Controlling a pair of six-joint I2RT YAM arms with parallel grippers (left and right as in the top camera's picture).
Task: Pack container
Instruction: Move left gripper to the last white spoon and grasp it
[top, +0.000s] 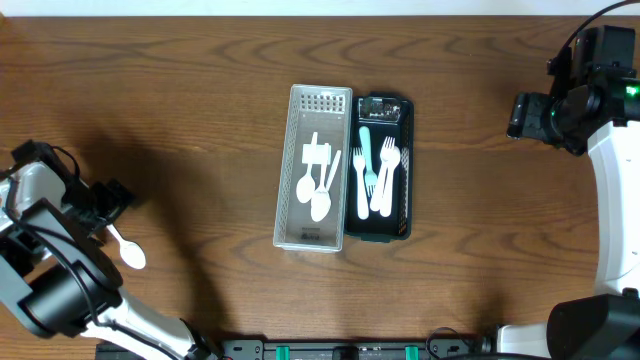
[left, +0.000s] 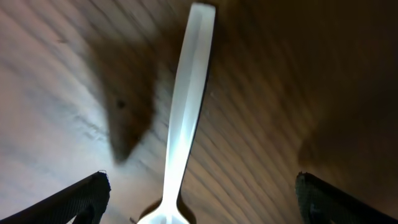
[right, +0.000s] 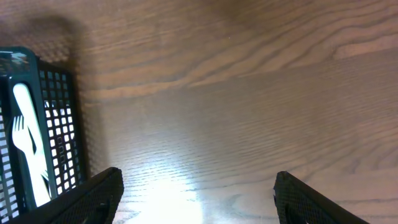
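A white plastic spoon (top: 126, 248) lies on the wooden table at the far left. My left gripper (top: 108, 203) is open right over its handle; in the left wrist view the spoon (left: 186, 112) runs up between the spread fingers (left: 202, 199). A white basket (top: 340, 240) at the centre holds white spoons (top: 318, 190). A dark basket (top: 408, 170) beside it holds white and teal forks (top: 375, 170). My right gripper (top: 520, 115) is open and empty at the far right; its wrist view shows the fingers (right: 199, 199) over bare wood and the dark basket (right: 59, 124) at the left.
The two baskets stand side by side, touching, in the middle of the table. The table's back edge (top: 300, 8) runs along the top of the overhead view. The arm bases sit at the lower left and right edges.
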